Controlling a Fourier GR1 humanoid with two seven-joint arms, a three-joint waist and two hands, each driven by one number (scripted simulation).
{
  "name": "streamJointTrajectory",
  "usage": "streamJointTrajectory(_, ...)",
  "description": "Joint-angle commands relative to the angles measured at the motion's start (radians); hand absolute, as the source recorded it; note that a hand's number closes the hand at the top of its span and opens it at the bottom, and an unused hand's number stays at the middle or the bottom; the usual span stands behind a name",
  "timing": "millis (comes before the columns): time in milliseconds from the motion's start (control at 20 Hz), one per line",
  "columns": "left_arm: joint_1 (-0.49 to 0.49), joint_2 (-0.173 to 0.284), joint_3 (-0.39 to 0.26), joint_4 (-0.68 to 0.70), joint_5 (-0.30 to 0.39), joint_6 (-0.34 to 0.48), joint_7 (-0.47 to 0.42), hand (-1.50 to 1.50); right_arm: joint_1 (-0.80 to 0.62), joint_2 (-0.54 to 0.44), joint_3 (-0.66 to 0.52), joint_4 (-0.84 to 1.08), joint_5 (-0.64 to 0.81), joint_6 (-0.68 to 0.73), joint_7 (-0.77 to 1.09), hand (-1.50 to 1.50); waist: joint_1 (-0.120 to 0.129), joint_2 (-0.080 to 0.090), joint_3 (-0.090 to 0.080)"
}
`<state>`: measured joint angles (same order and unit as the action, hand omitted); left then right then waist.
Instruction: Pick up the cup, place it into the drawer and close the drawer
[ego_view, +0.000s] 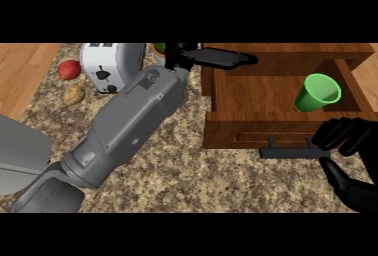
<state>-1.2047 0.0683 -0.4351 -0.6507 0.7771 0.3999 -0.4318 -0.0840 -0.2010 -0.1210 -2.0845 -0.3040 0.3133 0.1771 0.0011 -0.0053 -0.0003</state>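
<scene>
The green cup (317, 93) lies tilted inside the open wooden drawer (251, 92), toward its right side, and no hand touches it. My left arm reaches up across the counter. My left hand (221, 57) hovers over the drawer's back left corner with straight fingers, holding nothing. My right hand (344, 137) is at the drawer's front, by the right end of the dark handle (294, 152). Its fingers are curled against the front panel and its thumb points up from below the handle.
A white toaster (103, 65) stands at the back left, with a red apple (69, 69) and a potato (73, 93) beside it. A grey part of my left arm sits at the left edge. Speckled counter (199, 175) stretches in front of the drawer.
</scene>
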Motion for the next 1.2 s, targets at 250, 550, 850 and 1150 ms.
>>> streamJointTrajectory(250, 0.289, 0.156, 0.008, -0.322, -0.001, 0.032, 0.065, -1.5, 0.021, -0.083, 0.06, -0.046, 0.161, 0.059, 0.042, 1.5, 0.032, -0.007, -0.001)
streamJointTrajectory(550, 0.52, 0.318, 0.051, -0.623, 0.036, 0.0, 0.15, -1.5, 0.052, -0.056, 0.099, 0.043, 0.308, 0.047, -0.029, 1.5, 0.034, -0.004, 0.0)
streamJointTrajectory(850, 0.747, 0.434, 0.11, -0.81, 0.062, -0.069, 0.166, -1.5, 0.035, -0.11, 0.112, 0.115, 0.441, 0.074, -0.12, 1.5, 0.03, 0.0, 0.0)
streamJointTrajectory(1150, 0.864, 0.434, 0.138, -0.794, 0.057, -0.154, 0.073, -1.5, 0.015, -0.163, 0.289, 0.221, 0.81, -0.001, -0.288, 1.5, 0.03, 0.006, 0.0)
